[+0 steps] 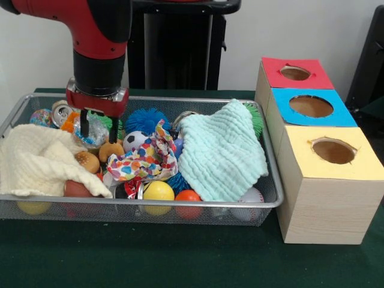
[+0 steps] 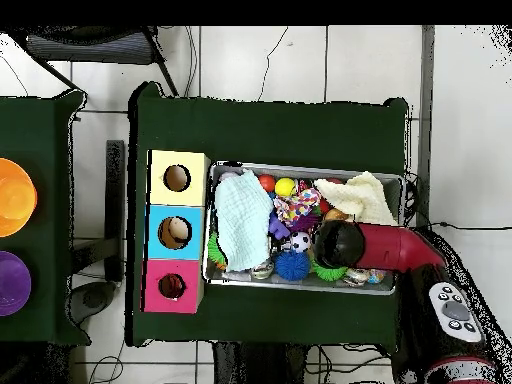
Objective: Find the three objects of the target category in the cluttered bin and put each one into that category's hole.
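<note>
The wire mesh bin (image 1: pixel 180 206) is full of balls, cloths and toys. My gripper (image 1: pixel 98 137) hangs at its far left part, fingers (image 1: pixel 112 133) apart, low over a clear shiny item (image 1: pixel 95 135). A small brown soft toy (image 1: pixel 111 150) lies just in front of the right finger and another tan one (image 1: pixel 90 161) beside it. An orange piece (image 1: pixel 70 122) shows left of the gripper; I cannot tell if it has stripes. No pale yellow toy shows. The red-topped hole (image 1: pixel 295 73) is on the farthest box. In the overhead view the arm's head (image 2: pixel 338 243) hides the gripper; the red-topped hole (image 2: pixel 172 286) shows.
In the bin lie a pale yellow cloth (image 1: pixel 36 159), a mint cloth (image 1: pixel 222 156), a patterned cloth (image 1: pixel 147 161), a blue spiky ball (image 1: pixel 146 120), a soccer ball (image 1: pixel 134 141) and a yellow ball (image 1: pixel 158 191). The blue-topped hole (image 1: pixel 311 106) and the yellow-topped hole (image 1: pixel 333 151) stand right of the bin.
</note>
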Controlling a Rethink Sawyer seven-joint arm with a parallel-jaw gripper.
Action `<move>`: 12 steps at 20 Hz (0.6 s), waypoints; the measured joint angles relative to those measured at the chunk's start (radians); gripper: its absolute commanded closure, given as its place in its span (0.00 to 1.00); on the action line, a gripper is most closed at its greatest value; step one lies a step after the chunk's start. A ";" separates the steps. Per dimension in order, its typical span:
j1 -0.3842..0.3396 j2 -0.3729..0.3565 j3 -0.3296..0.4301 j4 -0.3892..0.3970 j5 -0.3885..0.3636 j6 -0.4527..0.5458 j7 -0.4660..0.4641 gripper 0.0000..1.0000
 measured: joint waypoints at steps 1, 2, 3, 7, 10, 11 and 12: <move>-0.013 0.000 0.006 0.000 0.000 0.000 0.000 0.00; -0.015 0.000 0.007 0.000 0.000 0.000 0.000 0.00; -0.029 0.001 0.013 0.000 0.000 0.000 0.000 0.00; -0.054 0.007 0.019 0.001 0.000 0.000 0.000 0.00; -0.073 0.012 0.025 0.005 0.000 0.000 0.000 0.00; -0.079 0.014 0.028 0.008 0.000 0.000 0.000 0.00; -0.085 0.016 0.032 0.011 0.001 0.000 0.000 0.00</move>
